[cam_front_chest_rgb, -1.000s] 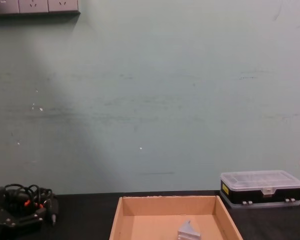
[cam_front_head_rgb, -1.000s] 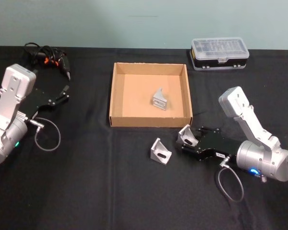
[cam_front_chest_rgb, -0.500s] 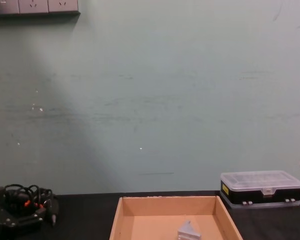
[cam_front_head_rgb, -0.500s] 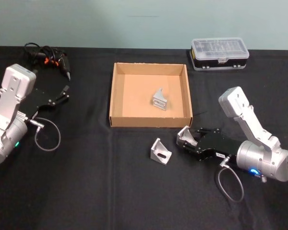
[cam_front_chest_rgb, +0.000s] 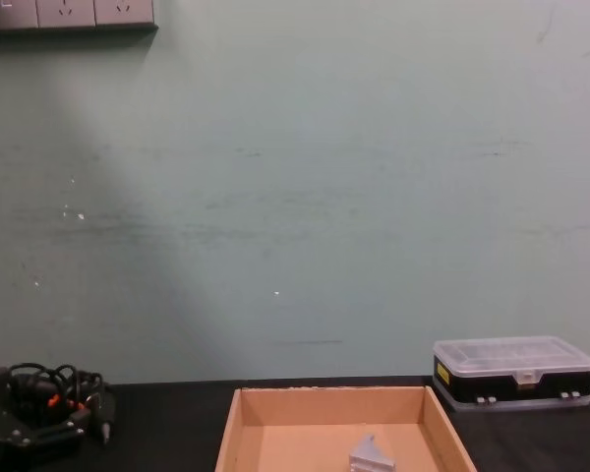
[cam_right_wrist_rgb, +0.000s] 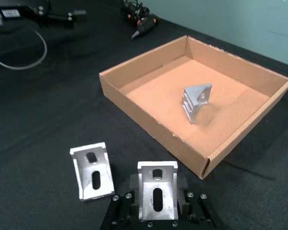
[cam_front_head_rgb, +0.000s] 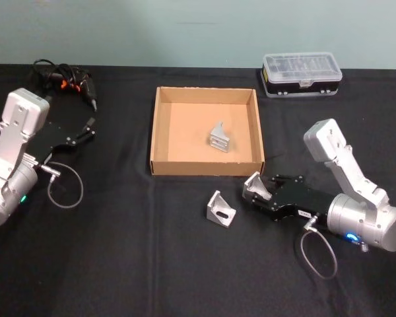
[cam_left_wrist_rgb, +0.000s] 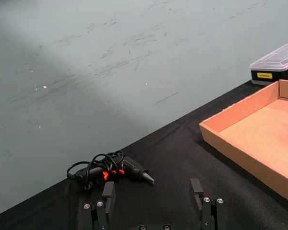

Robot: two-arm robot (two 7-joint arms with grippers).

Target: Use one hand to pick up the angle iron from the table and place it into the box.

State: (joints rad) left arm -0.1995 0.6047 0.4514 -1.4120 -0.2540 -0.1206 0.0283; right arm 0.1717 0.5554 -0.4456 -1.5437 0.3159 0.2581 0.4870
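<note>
Just in front of the box's near right corner, my right gripper (cam_front_head_rgb: 255,189) is shut on a silver angle iron (cam_front_head_rgb: 253,185); the right wrist view shows that angle iron (cam_right_wrist_rgb: 156,197) upright between the black fingers (cam_right_wrist_rgb: 132,183). A second angle iron (cam_front_head_rgb: 220,209) lies on the black table (cam_front_head_rgb: 132,251) to its left, apart from the gripper. A third (cam_front_head_rgb: 218,137) rests inside the tan cardboard box (cam_front_head_rgb: 206,169). My left gripper (cam_front_head_rgb: 88,129) is parked open at the far left, holding nothing.
A clear-lidded plastic case (cam_front_head_rgb: 302,74) stands behind the box at the right. A black tool with tangled cable (cam_front_head_rgb: 67,80) lies at the back left. Cable loops hang from both wrists, one (cam_front_head_rgb: 65,188) on the left and one (cam_front_head_rgb: 315,254) on the right.
The right arm's upper link has shifted slightly to the right. The gripper and the angle iron in it have hardly moved. The left arm is still.
</note>
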